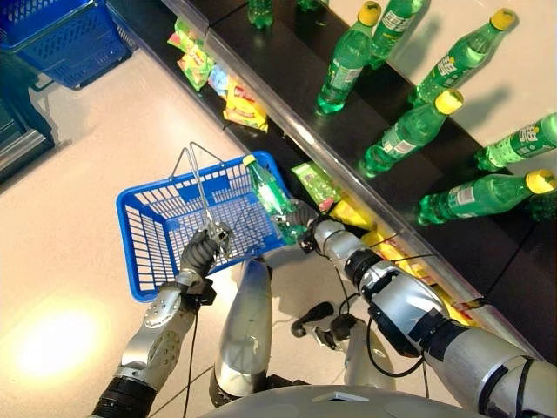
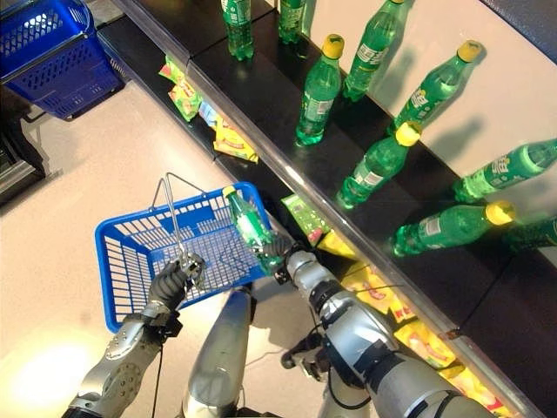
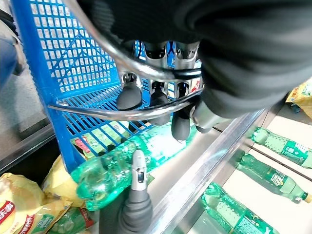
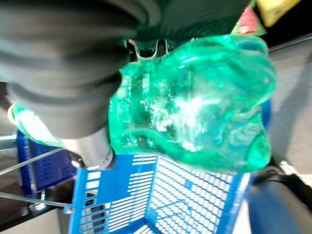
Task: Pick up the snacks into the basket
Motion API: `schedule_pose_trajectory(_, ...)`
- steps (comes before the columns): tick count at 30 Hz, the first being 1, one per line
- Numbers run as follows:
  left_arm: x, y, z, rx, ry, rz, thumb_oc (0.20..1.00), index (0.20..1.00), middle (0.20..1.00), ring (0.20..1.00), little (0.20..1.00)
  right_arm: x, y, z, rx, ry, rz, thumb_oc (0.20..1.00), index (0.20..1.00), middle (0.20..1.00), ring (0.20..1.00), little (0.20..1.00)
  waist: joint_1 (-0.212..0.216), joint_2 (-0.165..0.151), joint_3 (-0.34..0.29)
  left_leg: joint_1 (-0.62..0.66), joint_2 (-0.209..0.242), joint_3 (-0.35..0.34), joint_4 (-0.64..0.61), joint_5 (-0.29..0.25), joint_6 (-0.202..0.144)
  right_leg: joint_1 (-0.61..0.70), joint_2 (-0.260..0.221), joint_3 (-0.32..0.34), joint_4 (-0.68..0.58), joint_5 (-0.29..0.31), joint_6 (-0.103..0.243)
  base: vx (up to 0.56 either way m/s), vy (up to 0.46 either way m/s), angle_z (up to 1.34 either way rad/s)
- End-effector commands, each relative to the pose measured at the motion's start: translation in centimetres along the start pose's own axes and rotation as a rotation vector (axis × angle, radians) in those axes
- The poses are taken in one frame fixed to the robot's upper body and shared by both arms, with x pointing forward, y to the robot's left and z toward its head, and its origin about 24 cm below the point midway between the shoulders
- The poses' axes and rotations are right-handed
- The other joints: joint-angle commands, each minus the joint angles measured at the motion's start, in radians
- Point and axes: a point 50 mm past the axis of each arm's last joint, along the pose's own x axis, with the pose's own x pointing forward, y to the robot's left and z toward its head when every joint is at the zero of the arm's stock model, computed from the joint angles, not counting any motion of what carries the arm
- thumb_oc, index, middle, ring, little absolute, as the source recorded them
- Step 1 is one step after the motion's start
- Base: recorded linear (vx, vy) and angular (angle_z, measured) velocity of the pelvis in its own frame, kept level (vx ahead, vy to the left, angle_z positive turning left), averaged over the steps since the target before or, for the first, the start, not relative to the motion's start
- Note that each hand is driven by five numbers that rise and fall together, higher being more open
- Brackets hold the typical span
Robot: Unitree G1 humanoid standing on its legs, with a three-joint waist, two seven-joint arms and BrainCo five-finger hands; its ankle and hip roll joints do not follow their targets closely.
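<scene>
Between the right hand's (image 1: 304, 218) curled fingers, a green bottle (image 1: 272, 198) hangs tilted over the rim of the blue basket (image 1: 148, 228), cap pointing inward. The left hand (image 1: 201, 252) is clamped on the wire handles (image 3: 112, 63). Let go carelessly, the bottle could strike the rim, tip the hanging basket, and roll out.

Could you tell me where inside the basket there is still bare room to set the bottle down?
The blue basket's mesh floor looks bare from the wall beside the left hand across to the far wall. It is crowded at the shelf-side rim, where the right hand holds the green bottle, and under the wire handles crossing the middle.
</scene>
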Motion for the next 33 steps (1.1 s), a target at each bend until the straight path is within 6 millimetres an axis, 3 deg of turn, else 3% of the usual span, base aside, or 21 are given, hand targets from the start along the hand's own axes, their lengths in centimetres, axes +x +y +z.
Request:
schedule_pose_trajectory(1, -0.3, -4.0, 5.1, -0.019, -0.295, -0.184, 0.2, 0.2, 0.2, 0.2, 0.2, -0.1, 2.3, 5.8, 0.07, -0.272, 0.063, 0.2, 0.2, 0.2, 0.2, 0.2, -0.013, 0.026, -0.06, -0.049, -0.007, 0.076, 0.02, 0.002, 0.082, -0.077, 0.016, 0.046, -0.049, 0.176, 0.098, 0.0, 0.0, 0.0)
schedule_pose_trajectory(8, -0.4, -4.2, 5.4, -0.028, -0.31, -0.189, 0.2, 0.2, 0.2, 0.2, 0.2, -0.1, 2.0, 8.5, -0.053, -0.343, 0.049, 0.2, 0.2, 0.2, 0.2, 0.2, -0.017, 0.023, -0.058, -0.054, -0.006, 0.073, 0.022, 0.003, 0.081, -0.078, 0.017, 0.039, -0.046, 0.171, 0.094, 0.0, -0.001, 0.01)
schedule_pose_trajectory(11, -0.4, -4.5, 5.7, -0.04, -0.327, -0.208, 0.2, 0.2, 0.2, 0.2, 0.2, -0.4, 1.8, 10.0, -0.011, -0.402, 0.048, 0.2, 0.2, 0.2, 0.2, 0.2, -0.012, 0.029, -0.052, -0.056, -0.007, 0.07, 0.022, 0.006, 0.08, -0.078, 0.016, 0.035, -0.045, 0.169, 0.095, 0.0, -0.005, 0.05)
schedule_pose_trajectory(16, -0.3, -5.0, 5.7, -0.056, -0.327, -0.235, 0.2, 0.2, 0.2, 0.2, 0.2, -0.5, 1.4, 10.9, 0.096, -0.435, 0.033, 0.2, 0.2, 0.2, 0.2, 0.2, -0.003, 0.041, -0.044, -0.058, -0.012, 0.066, 0.021, 0.01, 0.08, -0.08, 0.012, 0.028, -0.04, 0.17, 0.098, 0.0, -0.005, 0.03)
schedule_pose_trajectory(24, -0.2, -7.0, 7.1, -0.11, -0.384, -0.331, 0.2, 0.2, 0.2, 0.2, 0.2, 0.2, 0.4, 8.9, 0.12, -0.342, -0.039, 0.2, 0.2, 0.2, 0.2, 0.2, 0.02, 0.072, -0.032, -0.08, -0.024, 0.05, 0.025, 0.014, 0.082, -0.088, 0.005, 0.013, -0.036, 0.166, 0.101, -0.01, -0.013, 0.07)
schedule_pose_trajectory(33, -0.7, -10.6, 9.7, -0.224, -0.474, -0.52, 0.2, 0.2, 0.2, 0.2, 0.2, 0.4, -2.7, 7.0, 0.084, -0.251, -0.155, 0.2, 0.2, 0.2, 0.2, 0.2, 0.058, 0.116, -0.009, -0.119, -0.048, 0.015, 0.024, 0.03, 0.083, -0.106, -0.011, -0.024, -0.026, 0.162, 0.11, -0.01, -0.026, 0.2)
